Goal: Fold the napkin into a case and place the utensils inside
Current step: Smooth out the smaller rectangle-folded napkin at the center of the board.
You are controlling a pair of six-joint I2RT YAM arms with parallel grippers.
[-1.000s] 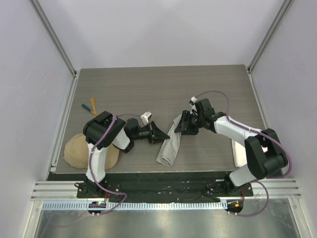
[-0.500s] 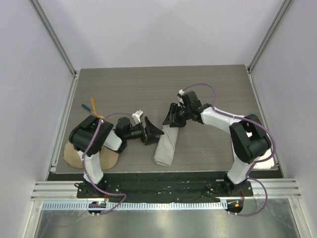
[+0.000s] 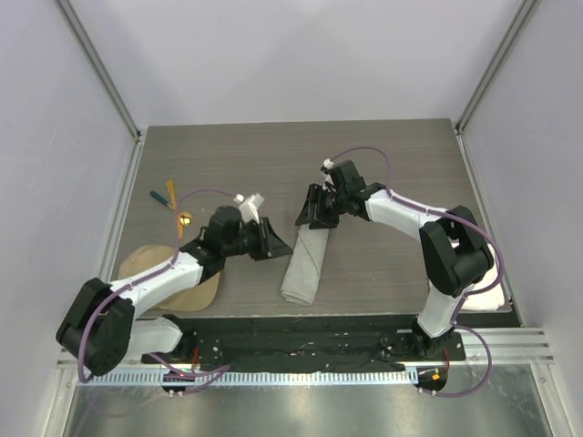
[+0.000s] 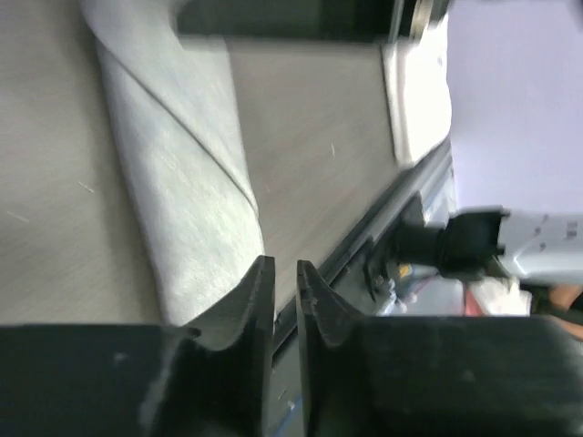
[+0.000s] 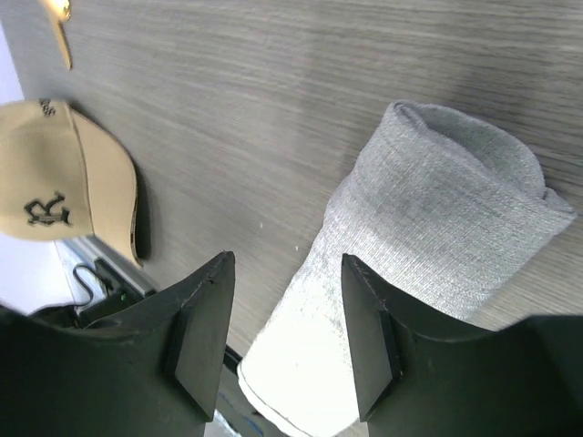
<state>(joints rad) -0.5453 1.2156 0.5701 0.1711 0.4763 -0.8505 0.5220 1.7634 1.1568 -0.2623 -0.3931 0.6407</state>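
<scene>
Lying as a narrow folded pocket near the middle of the table (image 3: 273, 155), the napkin (image 3: 303, 266) is seen running from the right gripper (image 3: 312, 211) at its far end down towards the near edge. The folding is judged to be all but finished, since the case (image 5: 428, 237) is already formed and nothing has been put into it. The right gripper is held over the far, rounded end with its jaws well apart and nothing gripped; whether the cloth is touched cannot be told. The left gripper (image 3: 276, 242) is pointed at the case from just beside its left flank, its jaws parted only by a narrow slit and nothing held between them. The utensils are found well apart from the case, at the far left of the table: the orange-handled utensil (image 3: 170, 192) and the teal-handled utensil (image 3: 157, 196). A tan cap (image 5: 55, 182) is partly covered by the left arm, and a white towel (image 4: 414, 100) lies at the near right corner. The loading step is judged to come next: a utensil is to be fetched, most readily by the left arm, while the mouth of the case is kept accessible.
</scene>
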